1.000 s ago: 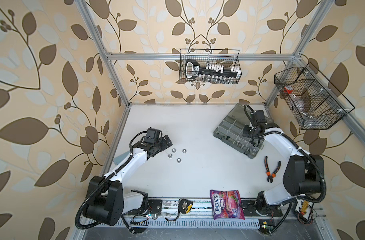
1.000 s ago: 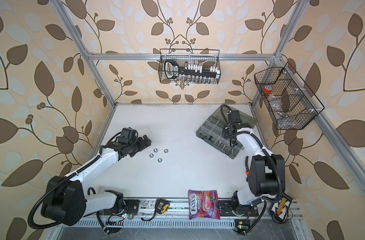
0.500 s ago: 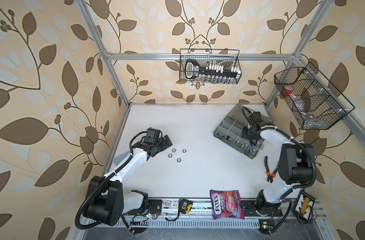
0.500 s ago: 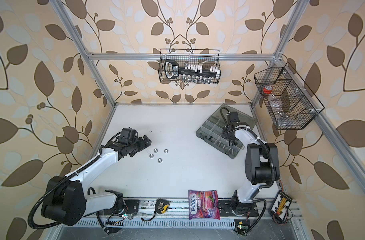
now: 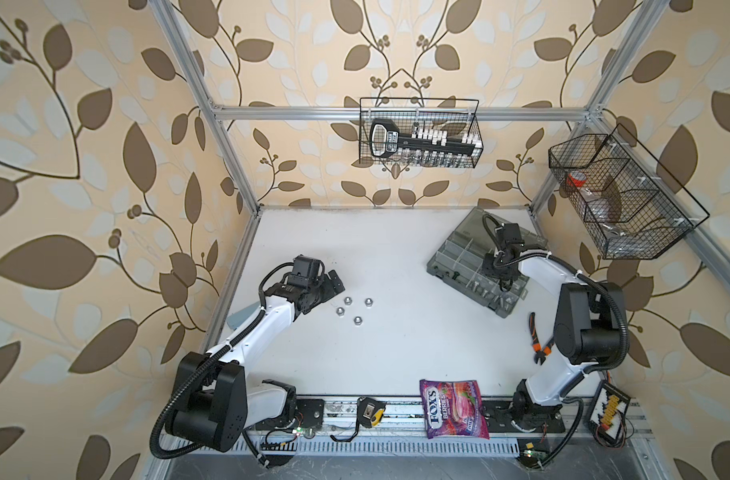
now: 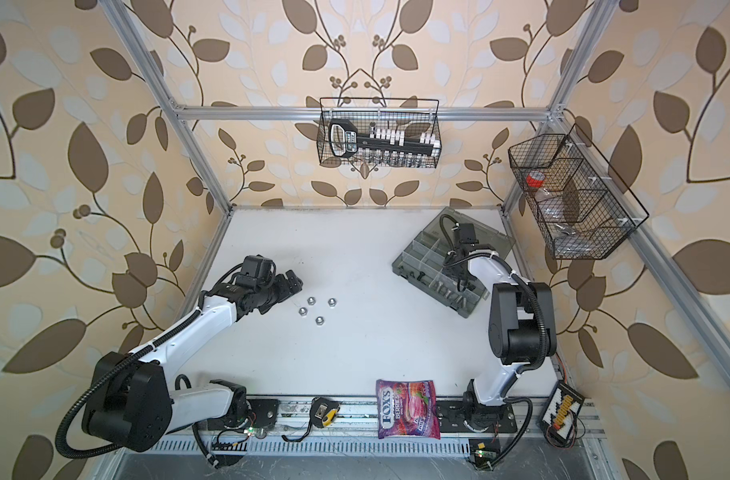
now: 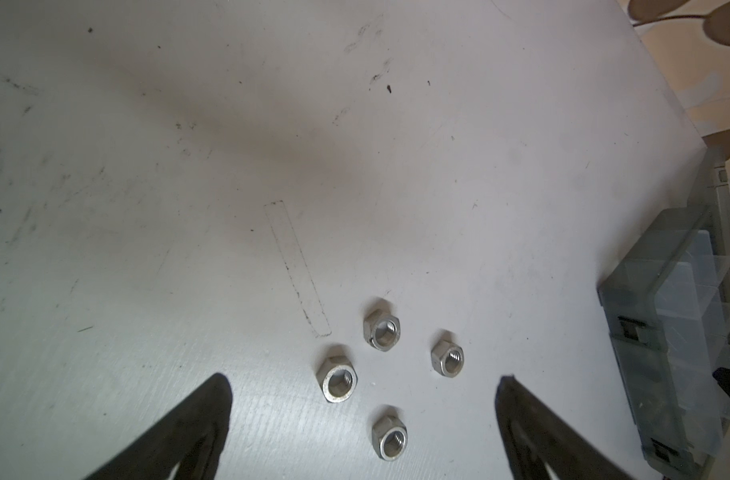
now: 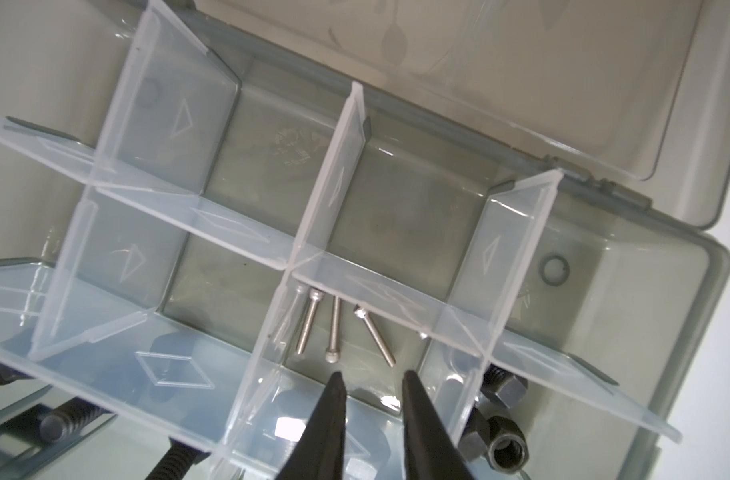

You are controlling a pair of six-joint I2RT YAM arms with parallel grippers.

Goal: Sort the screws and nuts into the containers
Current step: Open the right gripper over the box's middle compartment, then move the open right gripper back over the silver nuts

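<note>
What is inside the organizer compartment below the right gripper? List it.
Three thin silver screws lie loose below the right gripper, jaws apart, holding nothing. A possible fourth blurs behind the clear divider.

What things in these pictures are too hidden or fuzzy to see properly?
- Right gripper: in both top views the right arm hides its tips.
- Black bolts: right wrist view, blurred behind clear dividers and cut off by the edge.
- Wire basket: in a top view, contents too small behind the mesh.
- Pliers: in a top view, the right arm covers part.
</note>
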